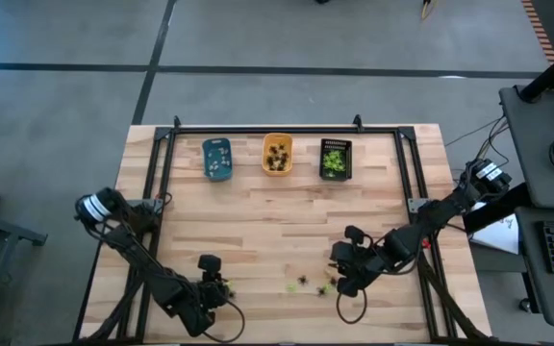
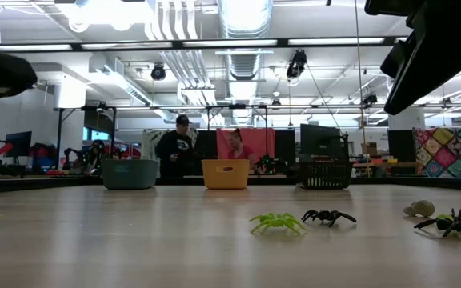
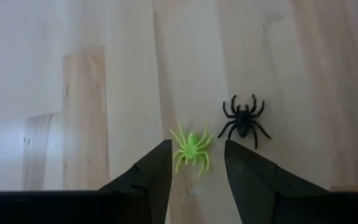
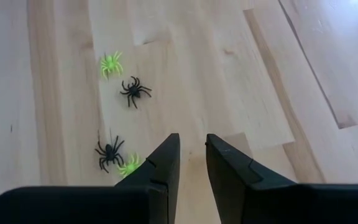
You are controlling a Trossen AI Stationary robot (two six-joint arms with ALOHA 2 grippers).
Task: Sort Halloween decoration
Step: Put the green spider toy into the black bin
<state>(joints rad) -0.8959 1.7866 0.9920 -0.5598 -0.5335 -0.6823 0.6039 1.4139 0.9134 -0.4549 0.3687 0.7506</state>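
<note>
The Halloween decoration here is tiny plastic spiders lying flat on the wooden table. In the left wrist view a yellow-green spider [image 3: 191, 149] lies between the tips of my open left gripper [image 3: 197, 144], and no touch shows. A black spider [image 3: 244, 118] lies just beyond it. My right gripper [image 4: 192, 146] hovers over bare wood at the near right, its fingers a narrow gap apart with nothing between them. Beside it lie a green spider [image 4: 110, 62], a black spider [image 4: 134, 90], another black one [image 4: 109, 152] and a green one [image 4: 129, 165] half hidden by a finger.
Three small trays stand in a row at the far edge: blue [image 1: 217, 159], orange [image 1: 277, 154] and black [image 1: 336, 159], each with small figures inside. A dark metal frame [image 1: 287, 128] runs round the table. Two people stand in the room beyond.
</note>
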